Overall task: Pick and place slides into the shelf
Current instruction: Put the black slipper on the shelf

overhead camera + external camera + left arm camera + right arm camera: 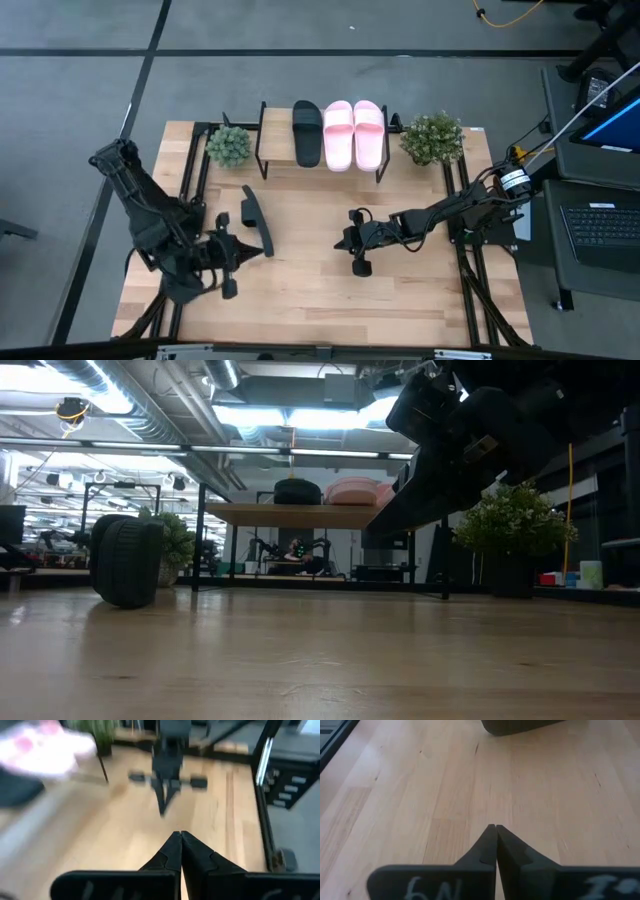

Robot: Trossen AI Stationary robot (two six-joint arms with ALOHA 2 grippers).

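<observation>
The shelf (320,150) stands at the table's far edge. One black slide (307,132) and two pale pink slides (353,134) lie side by side on its plank top; the low view shows them there too (330,491). The second black slide (258,217) stands on its long edge on the table, left of centre (128,560). My left gripper (252,250) is shut just near of that slide, pointing right (180,837). My right gripper (341,240) is shut over bare wood at mid-table, pointing left (496,828) toward the black slide (520,725).
A potted plant (229,145) stands left of the shelf and another (432,138) right of it. Black frame rails (190,180) run along the table's left and right sides. Bare wood (310,300) lies between the grippers and the near edge. A laptop (605,225) sits off the table's right.
</observation>
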